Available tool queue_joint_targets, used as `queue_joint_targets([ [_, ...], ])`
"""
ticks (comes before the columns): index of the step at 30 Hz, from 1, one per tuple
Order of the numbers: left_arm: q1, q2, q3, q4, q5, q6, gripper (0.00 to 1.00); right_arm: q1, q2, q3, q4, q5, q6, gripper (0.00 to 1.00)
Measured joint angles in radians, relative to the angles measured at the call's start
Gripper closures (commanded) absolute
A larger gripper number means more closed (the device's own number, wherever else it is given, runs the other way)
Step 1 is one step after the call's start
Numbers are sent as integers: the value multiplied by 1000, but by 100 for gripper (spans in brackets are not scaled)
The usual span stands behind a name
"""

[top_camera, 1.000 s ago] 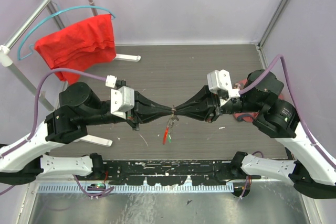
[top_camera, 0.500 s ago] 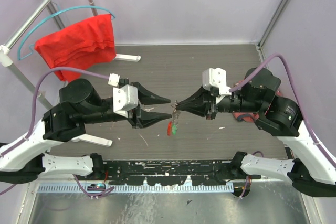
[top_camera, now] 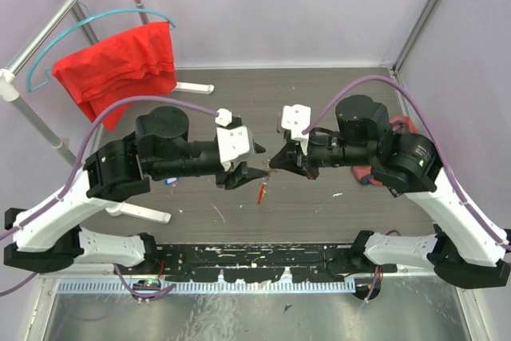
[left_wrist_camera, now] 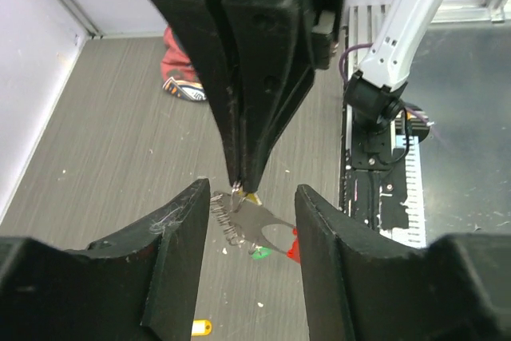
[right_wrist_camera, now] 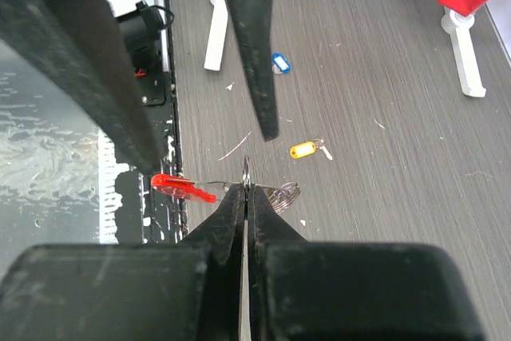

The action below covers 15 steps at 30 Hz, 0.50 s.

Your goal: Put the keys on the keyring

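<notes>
right pincer (right_wrist_camera: 245, 191) pinching the keyring (right_wrist_camera: 182, 188) loop, left pincer (left_wrist_camera: 252, 197) spread: grab the keyring with the left, then let go with the right.

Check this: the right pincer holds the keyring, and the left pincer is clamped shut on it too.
The left pincer is open, its fingers apart on either side of the keyring, as the left wrist view shows. The right pincer does hold the keyring.

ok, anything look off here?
Nothing damaged. Yellow-tagged key and blue-tagged key lie loose on the table, off the keyring dangling from the shut right gripper. White flecks litter it too.
</notes>
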Motion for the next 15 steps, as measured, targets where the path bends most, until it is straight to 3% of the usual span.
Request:
queue_joint_targets([
  [15,122,40,-14,-27,169,20,58,0,-5,0,-23,-7,-21,99],
])
